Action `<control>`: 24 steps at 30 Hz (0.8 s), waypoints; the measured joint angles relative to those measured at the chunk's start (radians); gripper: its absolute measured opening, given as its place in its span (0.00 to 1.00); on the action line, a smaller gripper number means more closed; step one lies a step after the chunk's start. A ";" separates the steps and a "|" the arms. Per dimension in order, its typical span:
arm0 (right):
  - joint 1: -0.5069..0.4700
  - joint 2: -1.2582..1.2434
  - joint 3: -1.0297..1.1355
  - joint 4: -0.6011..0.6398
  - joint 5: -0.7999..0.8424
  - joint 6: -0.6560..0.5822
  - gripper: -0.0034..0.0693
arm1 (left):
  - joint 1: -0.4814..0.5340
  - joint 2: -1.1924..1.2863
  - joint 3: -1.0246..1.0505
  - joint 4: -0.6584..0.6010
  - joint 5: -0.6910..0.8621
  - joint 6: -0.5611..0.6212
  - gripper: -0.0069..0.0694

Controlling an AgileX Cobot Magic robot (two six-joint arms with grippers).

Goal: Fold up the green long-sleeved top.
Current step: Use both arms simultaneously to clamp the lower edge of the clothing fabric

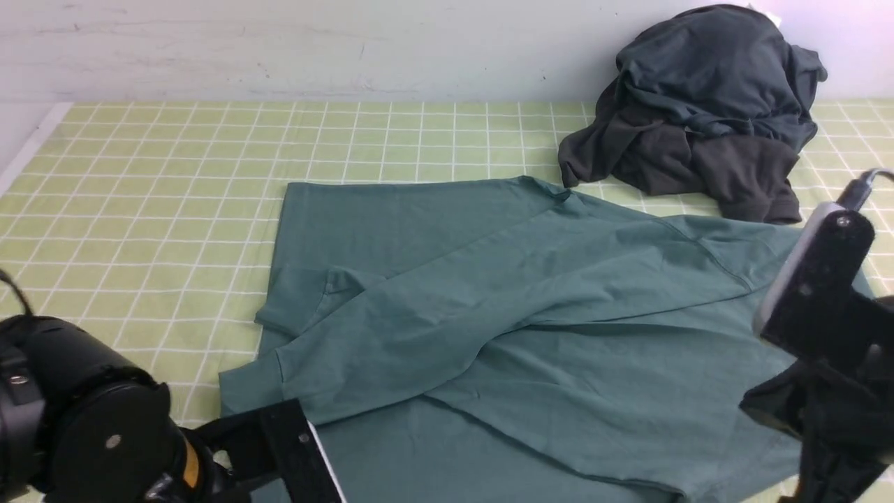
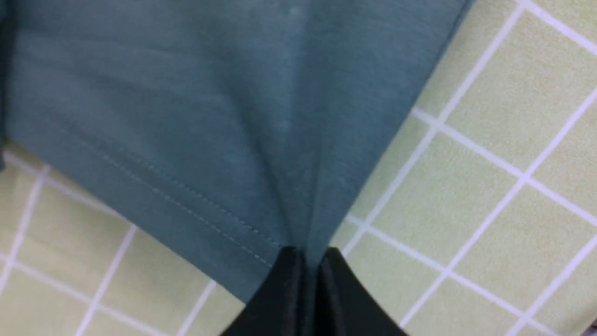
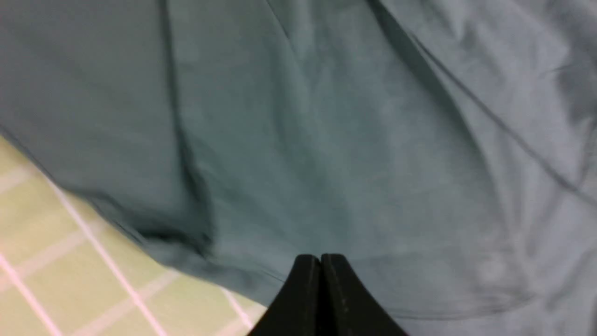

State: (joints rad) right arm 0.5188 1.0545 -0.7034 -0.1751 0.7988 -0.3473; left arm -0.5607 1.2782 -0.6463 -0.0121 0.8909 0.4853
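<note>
Green Top Pinched at Tabletop's Near Edge

Left gripper (image 2: pixel 308 261) closed on a corner of the green long-sleeved top (image 1: pixel 559 363); right gripper (image 3: pixel 320 261) closed, holding nothing; top spreads from the tabletop's (image 1: pixel 140 223) middle to its near edge

The green long-sleeved top (image 1: pixel 601 377) is matt cloth, mostly smooth with soft creases, and 2 parallel rows of stitching run along its hem. The tablecloth (image 1: pixel 174 209) looks smooth, with pale grid lines. The heaped dark garments (image 1: pixel 705 105) are matt, heavily wrinkled cloth. The wall (image 1: pixel 314 49) is smooth with scuff marks. The left arm (image 1: pixel 105 419) has a black plastic-looking shell, faintly glossy, with metal screws.
</note>
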 joint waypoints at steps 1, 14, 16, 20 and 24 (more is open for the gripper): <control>0.000 0.014 0.004 -0.037 0.014 -0.011 0.09 | 0.000 -0.011 0.000 0.003 0.003 -0.004 0.10; 0.000 0.328 0.156 -0.516 0.024 0.014 0.49 | 0.000 -0.030 0.000 0.004 0.006 -0.073 0.10; -0.009 0.387 0.163 -0.616 -0.021 0.056 0.50 | 0.000 -0.031 0.000 0.004 0.006 -0.087 0.10; -0.046 0.473 0.166 -0.763 -0.116 0.167 0.50 | 0.000 -0.033 0.000 0.004 0.011 -0.092 0.10; -0.056 0.502 0.165 -0.836 -0.121 0.219 0.47 | 0.000 -0.045 0.000 0.003 0.019 -0.093 0.10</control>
State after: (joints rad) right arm 0.4623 1.5565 -0.5385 -1.0111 0.6778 -0.1278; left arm -0.5607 1.2335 -0.6463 -0.0087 0.9099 0.3919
